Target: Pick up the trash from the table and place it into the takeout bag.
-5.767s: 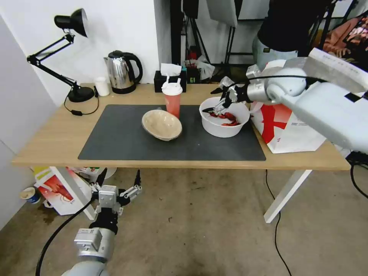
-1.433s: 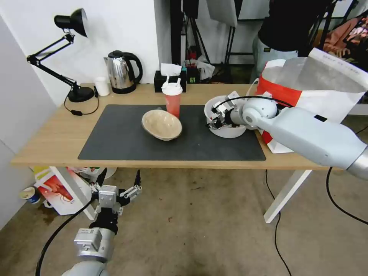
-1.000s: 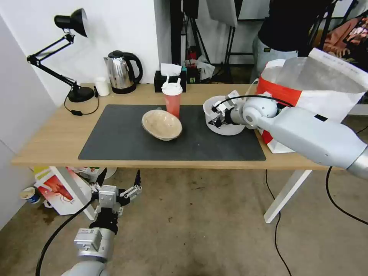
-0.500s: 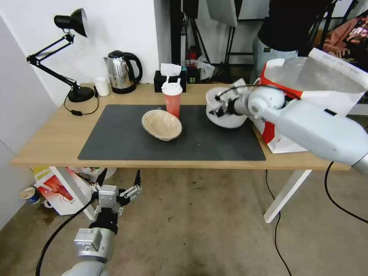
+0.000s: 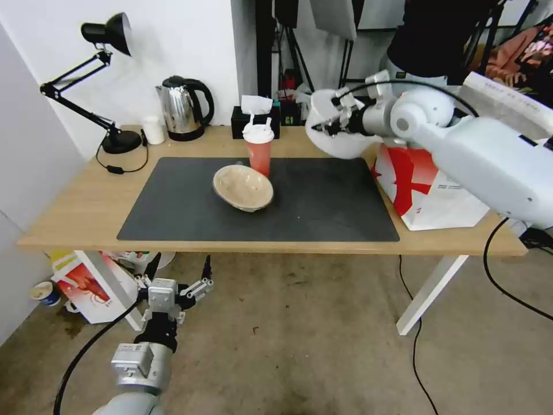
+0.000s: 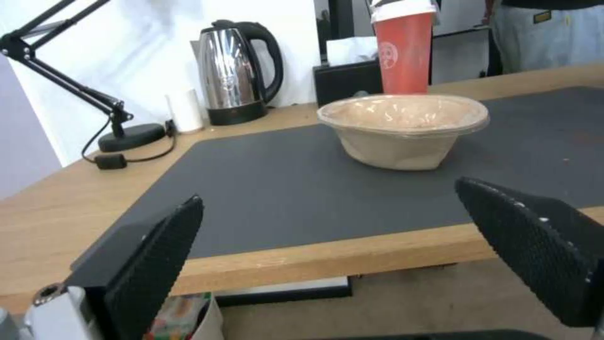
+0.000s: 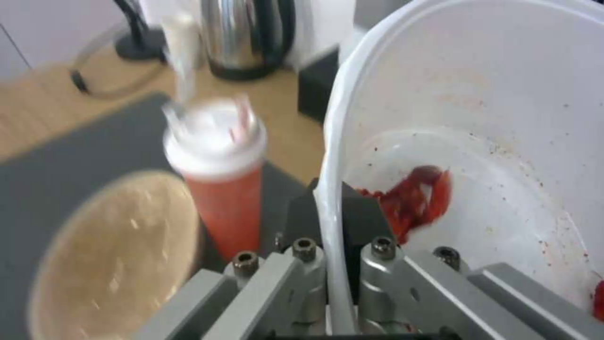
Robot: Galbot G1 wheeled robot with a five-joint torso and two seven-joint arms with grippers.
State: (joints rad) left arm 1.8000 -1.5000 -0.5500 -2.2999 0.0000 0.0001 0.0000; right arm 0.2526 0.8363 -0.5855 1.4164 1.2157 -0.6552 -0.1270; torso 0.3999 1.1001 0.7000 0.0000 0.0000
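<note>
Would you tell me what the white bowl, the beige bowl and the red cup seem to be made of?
White bowl, pinched at its rim by the right claw: likely thin glossy plastic, sauce-stained. Beige bowl: matte moulded paper pulp, apparently with a clear film lining. Red cup: probably coated paper, with a white plastic lid.

White bowl (image 5: 337, 141): tilted, lifted, held by right tool (image 5: 335, 122).
Red cup (image 5: 259, 151): upright, at 12 o'clock of beige bowl (image 5: 242, 187).
Bag (image 5: 438, 190): desk's (image 5: 75, 213) 3 o'clock end.

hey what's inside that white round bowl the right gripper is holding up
Inside the white round plastic bowl, pinched at its rim by the right gripper, lie red crayfish scraps and reddish specks on the wall. The part of the bowl's floor behind the gripper is hidden.
</note>
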